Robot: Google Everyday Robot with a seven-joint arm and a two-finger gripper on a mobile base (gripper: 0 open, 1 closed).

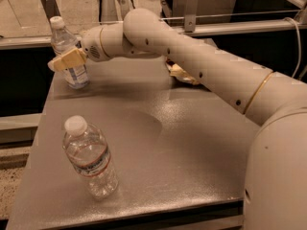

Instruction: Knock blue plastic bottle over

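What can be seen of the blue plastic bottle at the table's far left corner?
The blue plastic bottle is slim and of clear plastic, with a white cap and a pale blue-and-white label with dark print. It stands about upright, not knocked over, on the grey table near its far left corner. The gripper lies across its middle, hiding part of the label and still closing, not yet gripping it. Nothing else touches it.

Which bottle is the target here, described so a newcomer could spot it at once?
Start at the grey table and go to its far left corner, where the gripper is level with the middle of a standing bottle. That is the blue bottle: slim, white cap, a tall pale blue-and-white label. The wider ribbed bottle near the front edge has only a narrow band.
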